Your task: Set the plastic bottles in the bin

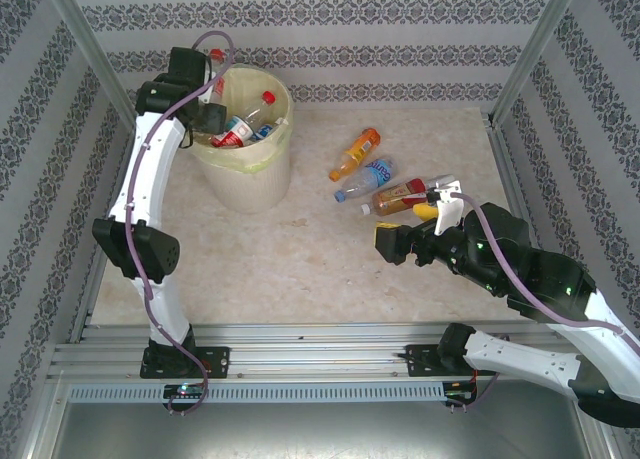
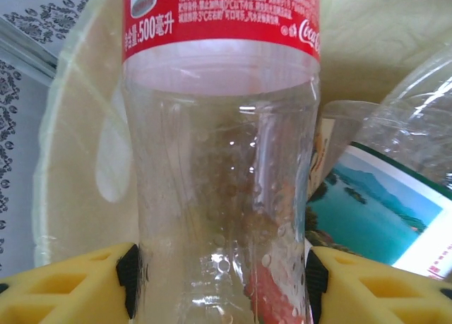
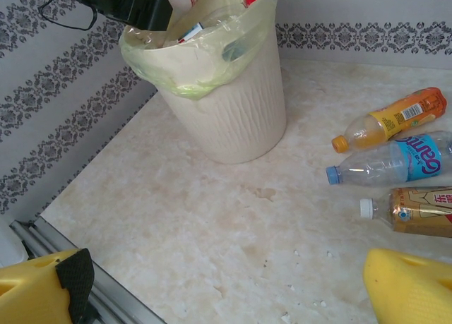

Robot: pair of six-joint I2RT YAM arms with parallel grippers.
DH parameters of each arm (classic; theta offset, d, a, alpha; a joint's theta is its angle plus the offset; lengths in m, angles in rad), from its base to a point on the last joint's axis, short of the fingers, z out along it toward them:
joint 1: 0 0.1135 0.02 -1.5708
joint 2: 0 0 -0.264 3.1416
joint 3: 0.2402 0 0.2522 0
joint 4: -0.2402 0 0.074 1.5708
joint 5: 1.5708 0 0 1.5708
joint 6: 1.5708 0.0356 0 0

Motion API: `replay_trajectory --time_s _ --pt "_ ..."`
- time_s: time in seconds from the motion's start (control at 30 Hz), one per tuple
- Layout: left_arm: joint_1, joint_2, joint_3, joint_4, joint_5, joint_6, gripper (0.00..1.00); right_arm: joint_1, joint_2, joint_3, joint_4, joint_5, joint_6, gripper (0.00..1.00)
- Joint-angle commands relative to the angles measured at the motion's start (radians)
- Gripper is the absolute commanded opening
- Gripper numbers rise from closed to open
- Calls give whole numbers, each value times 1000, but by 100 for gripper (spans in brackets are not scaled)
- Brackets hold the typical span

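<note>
Clamped in my left gripper (image 2: 220, 282) over the bin (image 1: 250, 184), a red-labelled bottle (image 2: 220, 162) awaits dropping onto several already inside, while my right gripper (image 3: 226, 289) gapes empty near at least three loose bottles (image 3: 385, 165) on the table (image 1: 300, 269).

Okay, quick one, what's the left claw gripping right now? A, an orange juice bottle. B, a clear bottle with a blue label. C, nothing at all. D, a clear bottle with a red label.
D: in the left wrist view the left claw is closed against both sides of a clear bottle with a red label, with the bin behind it.
</note>
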Motion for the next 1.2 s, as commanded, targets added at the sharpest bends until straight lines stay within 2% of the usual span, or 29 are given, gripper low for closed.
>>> replay_trajectory --time_s 0.0,0.07,0.23,0.3,0.43,0.5,0.7,0.77,0.83,1.03,1.17 --pt "22 -49 -32 27 57 19 61 -7 -8 -12 2 29 16 98" --pt "22 -70 -47 46 118 42 57 -7 -5 -12 4 27 14 98" --pt "22 -100 -59 51 260 119 58 -8 -5 -8 0 26 16 98" --pt "21 -117 -77 65 261 136 58 -7 -10 -6 -5 26 16 98" --pt "22 -130 -106 74 190 158 61 -7 -17 -2 -14 34 9 98" --pt "22 -130 -113 77 181 157 67 -8 -17 5 -21 36 5 98" --pt "22 -133 -100 70 139 139 94 -10 -15 17 -34 46 -7 98" --pt "23 -141 -100 73 96 120 97 -10 -16 16 -31 44 -6 98" --pt "22 -149 -92 73 71 94 93 -11 -15 12 -29 43 -6 98" --pt "15 -154 -26 12 145 7 55 -13 -9 8 -24 42 -1 98" --pt "13 -125 -17 -30 78 -8 51 -14 -6 12 -23 38 -3 98"
